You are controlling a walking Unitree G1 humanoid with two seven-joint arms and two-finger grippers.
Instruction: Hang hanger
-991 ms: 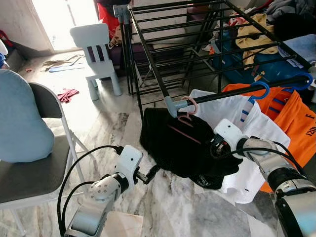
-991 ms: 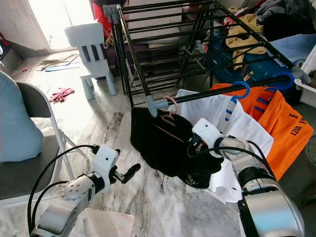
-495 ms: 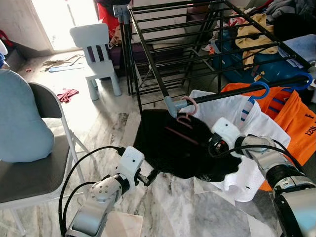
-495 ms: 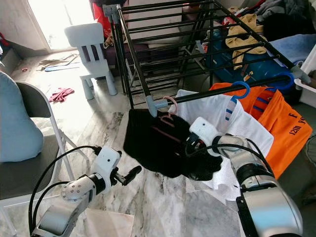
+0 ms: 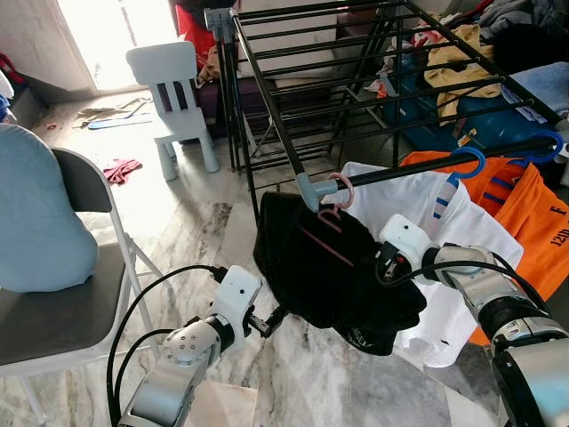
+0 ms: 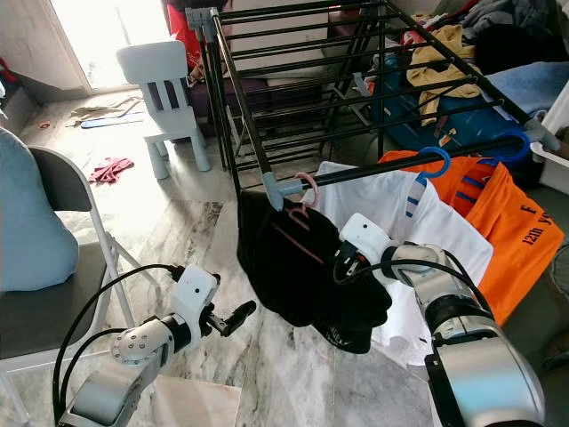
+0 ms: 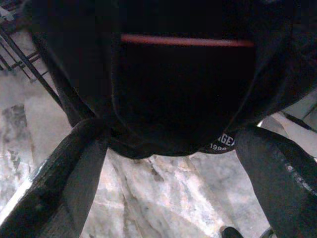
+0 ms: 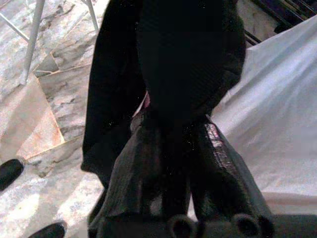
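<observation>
The black garment (image 5: 333,271) covers most of the pink hanger (image 5: 336,197), leaving its hook and one bar showing. The right gripper (image 8: 168,148) is buried in that cloth. At three o'clock, the orange shirt (image 5: 533,213) is cut off by the frame edge.

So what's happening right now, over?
Pink hanger hooked on rack bar. Right gripper shut on black garment. Left gripper open, below it.

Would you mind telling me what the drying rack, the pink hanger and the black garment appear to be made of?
Drying rack: thin straight black bars with a dull sheen, probably painted metal, with a grey, likely plastic, corner joint. Pink hanger: smooth, evenly coloured hook, probably plastic. Black garment: soft matte fabric, draping in folds; the right wrist view shows a fine knit-like weave.
</observation>
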